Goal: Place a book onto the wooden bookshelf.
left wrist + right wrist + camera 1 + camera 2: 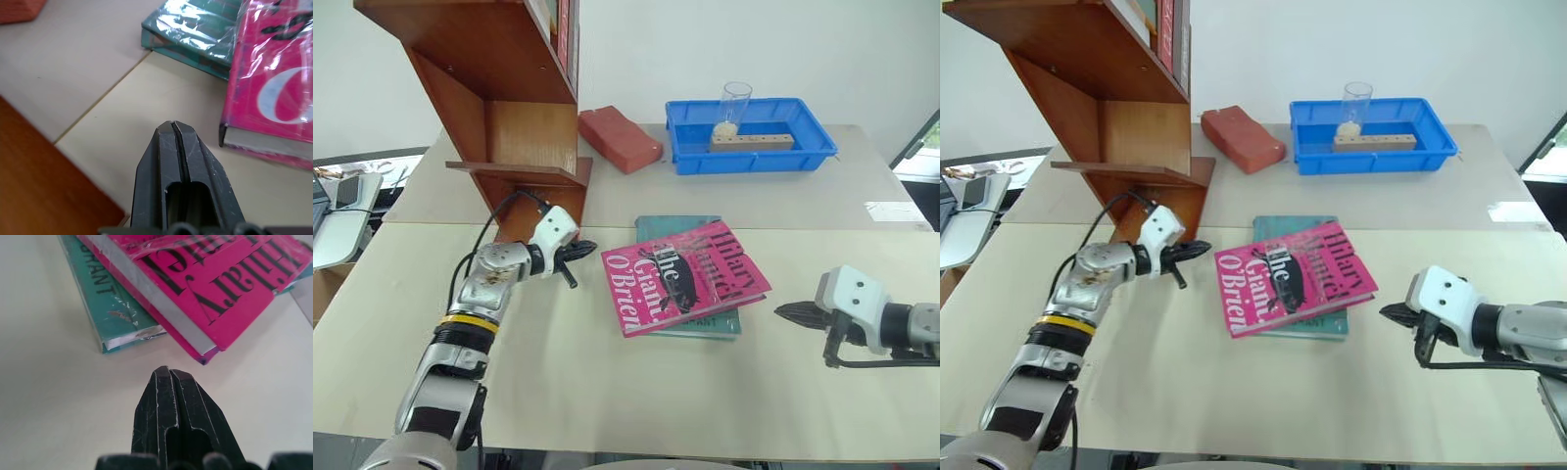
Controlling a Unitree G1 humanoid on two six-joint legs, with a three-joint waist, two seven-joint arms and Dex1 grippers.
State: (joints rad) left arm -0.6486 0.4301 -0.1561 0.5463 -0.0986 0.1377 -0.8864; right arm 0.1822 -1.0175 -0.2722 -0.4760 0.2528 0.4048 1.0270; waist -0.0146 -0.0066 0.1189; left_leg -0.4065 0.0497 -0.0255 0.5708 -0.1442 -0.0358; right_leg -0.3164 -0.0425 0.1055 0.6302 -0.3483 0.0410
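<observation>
The pink book [685, 277] lies askew atop a green book [690, 323], between both grippers — left gripper [582, 249] and right gripper [793, 312] pressed together, empty; better spread fingers first, approach opposite edges evenly; bookshelf [499, 88] waits behind.

the book [685, 277] is laid askew on top of a second book marked "grant" [703, 324], near the middle of the table [607, 382]. the wooden bookshelf [509, 108] is stood at the far left, with books [563, 29] kept on an upper shelf. a brick-like block [620, 138] is placed just right of the shelf unit. further right, a tray [749, 134] is set, in which a glass [734, 106] and a drilled wooden block [752, 141] are held.
</observation>
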